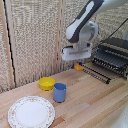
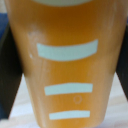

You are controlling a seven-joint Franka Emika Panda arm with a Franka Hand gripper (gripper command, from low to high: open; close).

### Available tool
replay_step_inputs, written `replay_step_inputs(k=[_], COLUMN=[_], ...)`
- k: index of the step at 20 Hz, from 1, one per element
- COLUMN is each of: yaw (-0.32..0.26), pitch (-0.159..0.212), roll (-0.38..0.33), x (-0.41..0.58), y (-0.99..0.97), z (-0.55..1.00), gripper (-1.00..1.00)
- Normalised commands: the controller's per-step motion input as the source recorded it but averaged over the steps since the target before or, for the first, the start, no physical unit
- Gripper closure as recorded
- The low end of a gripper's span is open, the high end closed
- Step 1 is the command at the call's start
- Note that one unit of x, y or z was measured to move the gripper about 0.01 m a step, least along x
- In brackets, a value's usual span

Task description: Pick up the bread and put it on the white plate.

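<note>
Approach done: the bread point(image 2: 67, 65) was seen clamped between the fingers point(image 2: 10, 65) of the gripper point(image 1: 78, 62). Transfer to the white dish point(image 1: 15, 119) was judged outstanding.

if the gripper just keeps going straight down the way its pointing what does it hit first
The white boxy gripper points down at the small oblong orange-brown bread piece, which fills the wrist view between its dark fingers. It would likely meet the bread first, then the wooden table; contact itself is unclear.
</note>
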Motion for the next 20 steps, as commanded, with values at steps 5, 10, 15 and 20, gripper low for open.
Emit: replay_step_inputs(k=[5, 10, 15, 20], yaw=[-0.023, -0.008, 0.0, 0.0], pitch=[0.003, 0.032, 0.038, 0.036], roll=[0.072, 0.001, -0.018, -0.022], x=[0.003, 0.0, 0.0, 0.0], y=[0.75, 0.9, 0.97, 0.99], z=[0.69, 0.33, 0.15, 0.03], gripper=[1.0, 1.0, 1.0, 1.0])
